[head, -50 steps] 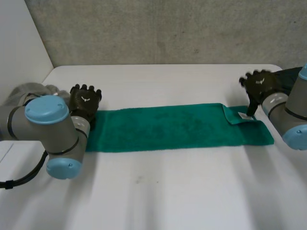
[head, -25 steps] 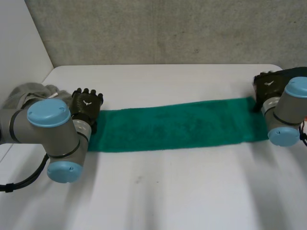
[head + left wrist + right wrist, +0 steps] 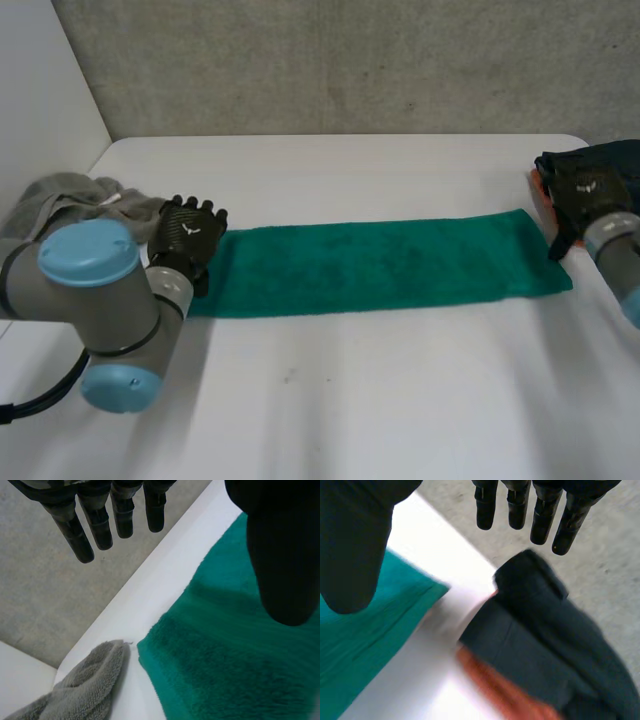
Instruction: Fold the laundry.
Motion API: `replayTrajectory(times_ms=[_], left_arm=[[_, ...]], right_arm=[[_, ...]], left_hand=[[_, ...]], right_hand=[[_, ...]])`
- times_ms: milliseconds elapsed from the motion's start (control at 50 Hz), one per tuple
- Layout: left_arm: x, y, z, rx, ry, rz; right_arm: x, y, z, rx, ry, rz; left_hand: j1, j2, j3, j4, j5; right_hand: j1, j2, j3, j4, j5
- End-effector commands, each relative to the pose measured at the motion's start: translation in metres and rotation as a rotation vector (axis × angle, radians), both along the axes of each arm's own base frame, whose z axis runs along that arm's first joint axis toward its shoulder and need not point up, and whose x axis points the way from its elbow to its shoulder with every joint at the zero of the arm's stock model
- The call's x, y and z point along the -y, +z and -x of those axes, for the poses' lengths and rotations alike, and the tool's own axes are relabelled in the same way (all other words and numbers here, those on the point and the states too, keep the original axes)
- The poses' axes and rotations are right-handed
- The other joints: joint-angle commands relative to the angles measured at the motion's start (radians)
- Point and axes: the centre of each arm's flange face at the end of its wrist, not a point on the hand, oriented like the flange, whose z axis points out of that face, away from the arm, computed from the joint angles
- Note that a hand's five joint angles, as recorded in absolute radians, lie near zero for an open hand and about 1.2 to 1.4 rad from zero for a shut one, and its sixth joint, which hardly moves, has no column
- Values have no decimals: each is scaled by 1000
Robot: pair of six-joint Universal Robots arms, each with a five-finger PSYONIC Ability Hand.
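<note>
1. The long green terry towel lies flat on the white table as a narrow strip running from left to right.
2. The left hand is at the left short end of this towel, near its far corner. Its fingers are straight and apart from the thumb, and it grasps nothing.
3. The right hand is at the right short end, beside the far corner. It is released too, with nothing between fingers and thumb.
4. A crumpled grey towel lies just beside the left end. A dark blue cloth with an orange piece lies on the far right of the table.
5. In my judgement the towel is spread and the fold across its length is not yet begun.
6. The next move probably calls for pinching the corners of one short end and carrying them over to the other end, so that the edges meet.
</note>
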Motion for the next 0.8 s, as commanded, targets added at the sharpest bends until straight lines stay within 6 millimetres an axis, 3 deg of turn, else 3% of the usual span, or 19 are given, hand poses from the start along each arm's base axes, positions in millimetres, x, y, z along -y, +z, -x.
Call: replayTrajectory(times_ms=[20,240,300,320,380,500,680,800], left_arm=[[-24,10,-4,-5,-50,-7],[-25,8,-5,-3,-49,-12],[-25,7,-6,-2,-46,-13],[-25,8,-6,-3,-46,-12],[-25,7,-6,-2,-46,-15],[-25,7,-6,-1,-44,-15],[-27,8,-7,0,-43,-16],[-31,9,-9,-1,-42,-18]], right_arm=[[-34,-19,17,-46,81,-195],[-18,-45,25,-60,100,-204],[-12,-48,26,-63,92,-185],[-8,-49,27,-65,90,-168],[-5,-50,27,-66,92,-159],[-7,-49,34,-61,70,-171],[-23,-27,82,-117,-44,-200],[-27,-25,150,-266,-178,-223]], left_hand=[[34,20,15,22,26],[25,11,6,13,17],[23,8,3,10,14],[23,8,3,10,14],[23,8,3,10,14],[20,5,0,7,11],[17,2,-3,4,8],[14,-1,-6,1,6]], right_hand=[[-32,-49,-41,-64,-68],[242,225,233,210,206],[573,556,564,541,537],[885,868,876,853,849],[1189,1171,1180,1157,1153],[1190,1173,1181,1158,1154],[1190,1173,1181,1158,1154],[1190,1173,1181,1158,1154]])
